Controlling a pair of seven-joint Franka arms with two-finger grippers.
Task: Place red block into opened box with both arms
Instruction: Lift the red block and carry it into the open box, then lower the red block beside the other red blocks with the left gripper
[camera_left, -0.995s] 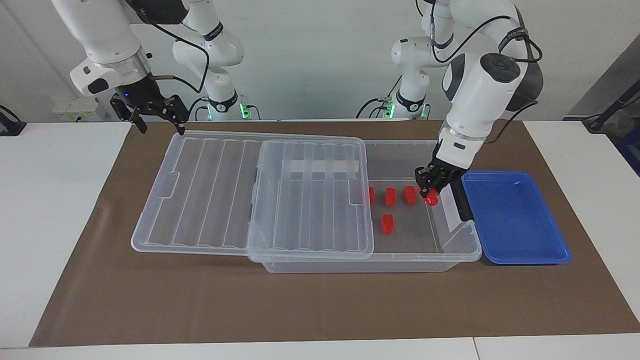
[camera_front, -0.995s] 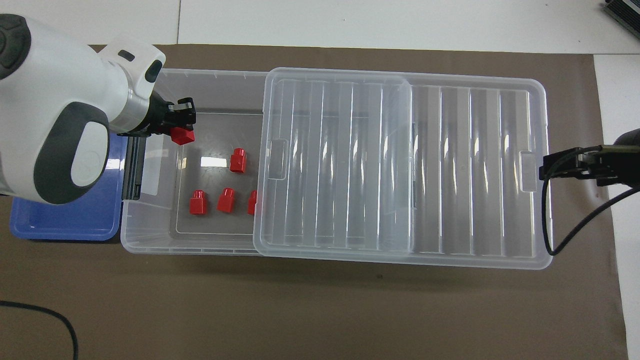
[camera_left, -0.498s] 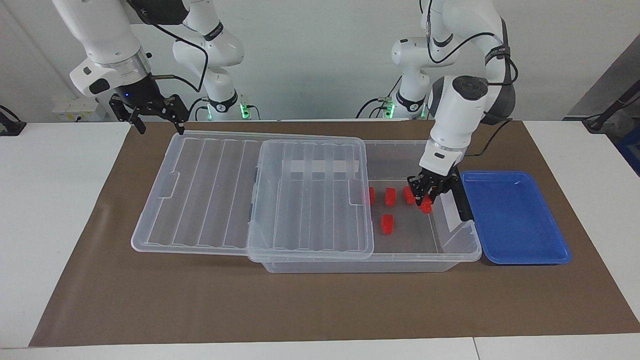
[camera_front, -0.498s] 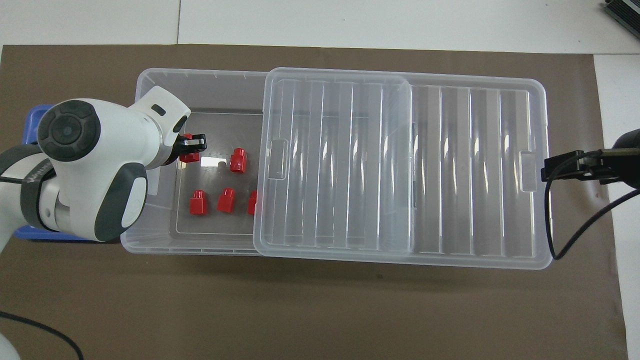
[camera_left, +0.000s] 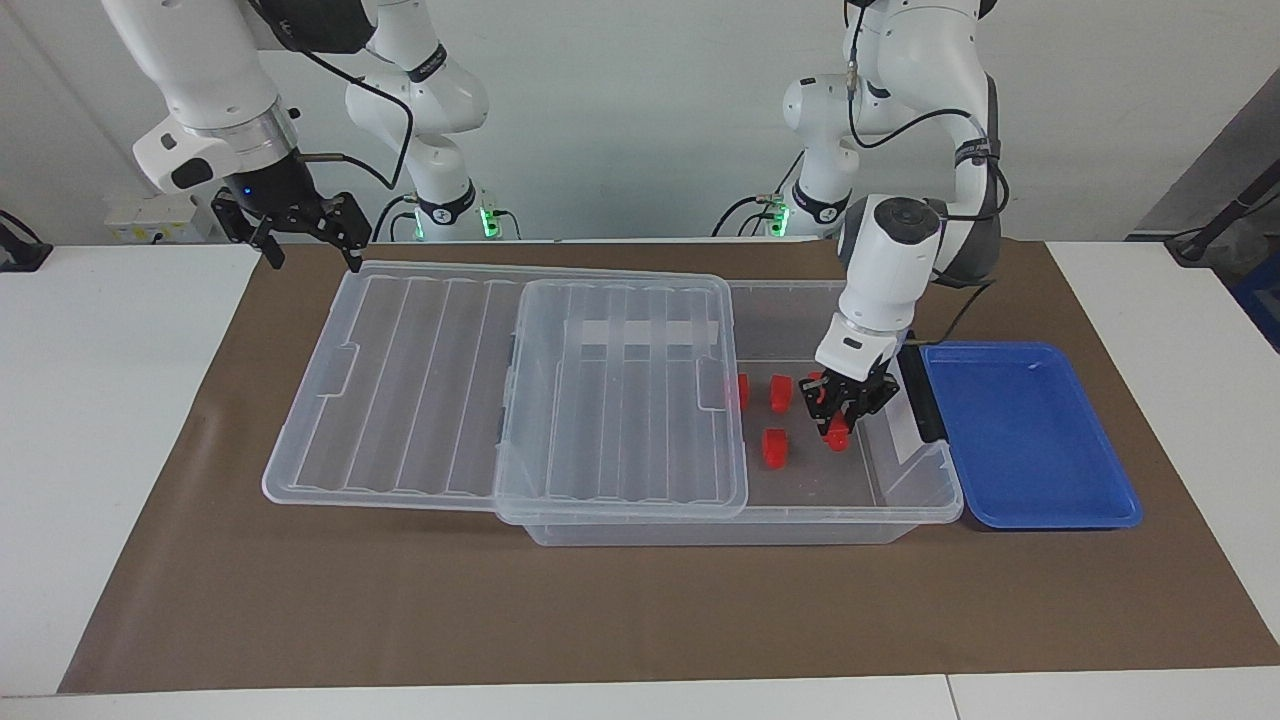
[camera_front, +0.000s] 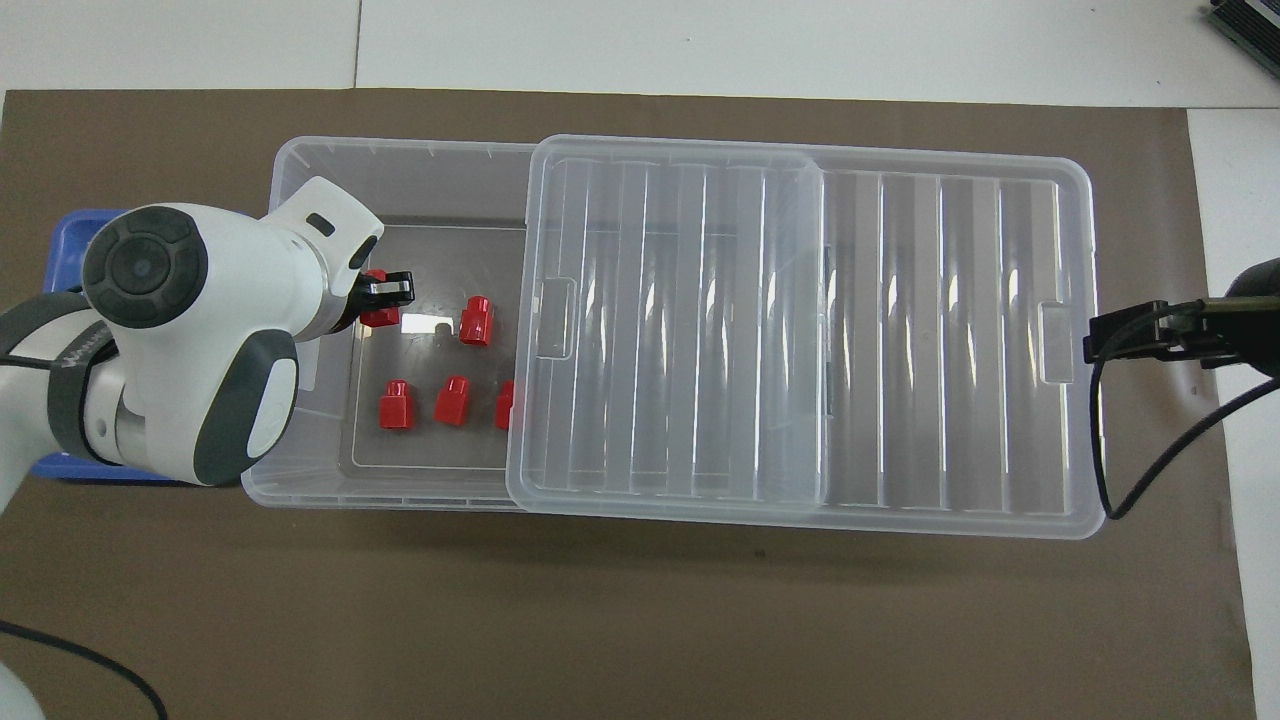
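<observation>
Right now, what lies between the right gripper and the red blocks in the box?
The clear lid, slid off toward the right gripper, fills that stretch; three loose red blocks and a fourth partly under its edge lie past it. The overhead view shows it best.

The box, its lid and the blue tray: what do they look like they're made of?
The box looks like clear, glossy, rigid plastic; the red blocks show through its open top. The lid, slid toward the right arm's end, seems the same clear plastic, moulded with ribs that catch highlights. The blue tray looks like opaque, smooth plastic with a slight sheen and a rolled rim.
</observation>
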